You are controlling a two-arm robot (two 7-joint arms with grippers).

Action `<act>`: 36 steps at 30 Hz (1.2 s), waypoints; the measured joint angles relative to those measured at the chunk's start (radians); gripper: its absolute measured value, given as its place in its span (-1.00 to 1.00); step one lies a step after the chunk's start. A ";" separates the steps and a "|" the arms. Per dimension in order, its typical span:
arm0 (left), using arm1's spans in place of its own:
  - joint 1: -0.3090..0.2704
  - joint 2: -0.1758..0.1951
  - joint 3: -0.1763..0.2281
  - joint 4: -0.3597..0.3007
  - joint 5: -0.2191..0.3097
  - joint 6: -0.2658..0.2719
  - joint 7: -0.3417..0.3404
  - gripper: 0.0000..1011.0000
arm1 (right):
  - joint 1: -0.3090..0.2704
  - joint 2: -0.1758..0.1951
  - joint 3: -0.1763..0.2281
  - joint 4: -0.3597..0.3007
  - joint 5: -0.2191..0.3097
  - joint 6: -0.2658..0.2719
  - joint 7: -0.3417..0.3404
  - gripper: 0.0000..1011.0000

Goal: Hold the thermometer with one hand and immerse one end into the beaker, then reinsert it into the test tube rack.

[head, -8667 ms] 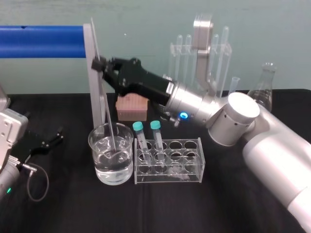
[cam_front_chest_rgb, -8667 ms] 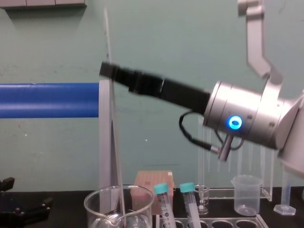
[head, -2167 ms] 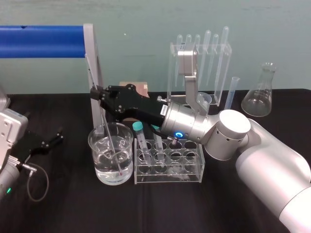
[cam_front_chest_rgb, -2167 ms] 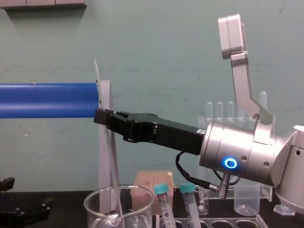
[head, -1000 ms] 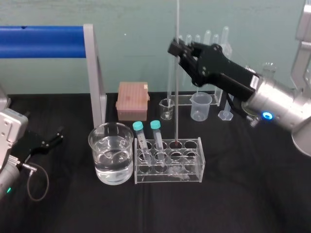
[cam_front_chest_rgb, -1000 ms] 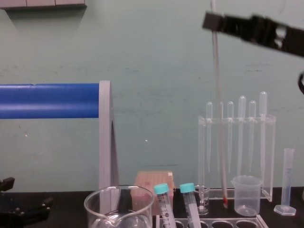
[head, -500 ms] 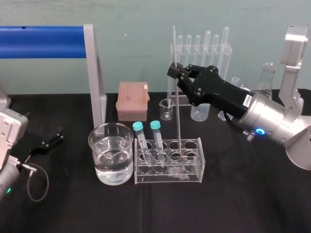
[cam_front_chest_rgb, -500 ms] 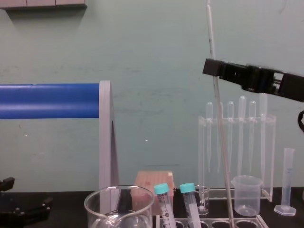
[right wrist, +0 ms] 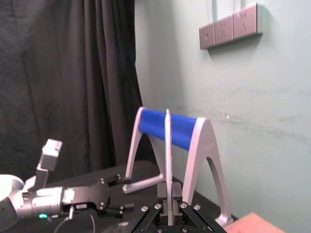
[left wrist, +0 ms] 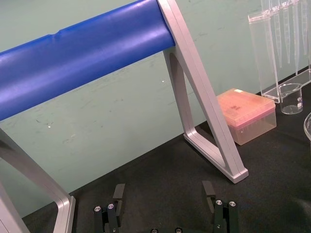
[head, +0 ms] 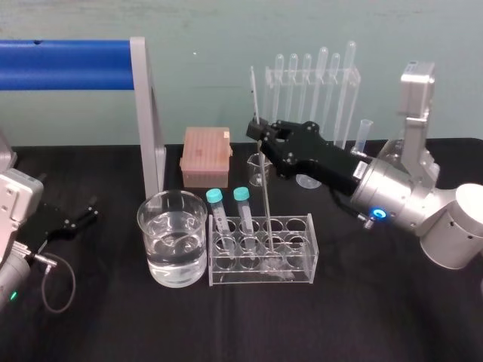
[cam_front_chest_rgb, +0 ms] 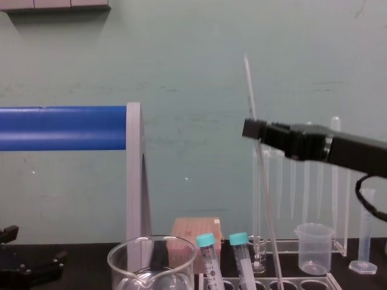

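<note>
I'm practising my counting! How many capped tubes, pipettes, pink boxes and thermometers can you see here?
capped tubes: 2
pipettes: 6
pink box: 1
thermometer: 1
total: 10

The chest view's bottom edge crops the thermometer [cam_front_chest_rgb: 250, 84].

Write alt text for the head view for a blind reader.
The right gripper holds the thermometer nearly upright, its lower end down in the test tube rack beside two teal-capped tubes. The water-filled beaker stands left of the rack; the left gripper rests open at far left.
</note>
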 joint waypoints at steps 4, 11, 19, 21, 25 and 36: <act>0.000 0.000 0.000 0.000 0.000 0.000 0.000 0.99 | 0.010 -0.012 -0.009 0.032 -0.013 0.007 0.001 -0.89; 0.000 0.000 0.000 0.000 0.000 0.000 0.000 0.99 | 0.028 -0.035 -0.027 0.083 -0.032 0.023 0.013 -0.89; 0.000 0.000 0.000 0.000 0.000 0.000 0.000 0.99 | 0.038 -0.044 -0.032 0.100 -0.048 0.025 0.020 -0.89; 0.000 0.000 0.000 0.000 0.000 0.000 0.000 0.99 | 0.038 -0.044 -0.032 0.100 -0.049 0.024 0.020 -0.89; 0.000 0.000 0.000 0.000 0.000 0.000 0.000 0.99 | 0.038 -0.044 -0.032 0.100 -0.049 0.024 0.020 -0.89; 0.000 0.000 0.000 0.000 0.000 0.000 0.000 0.99 | 0.037 -0.044 -0.032 0.100 -0.047 0.025 0.020 -0.50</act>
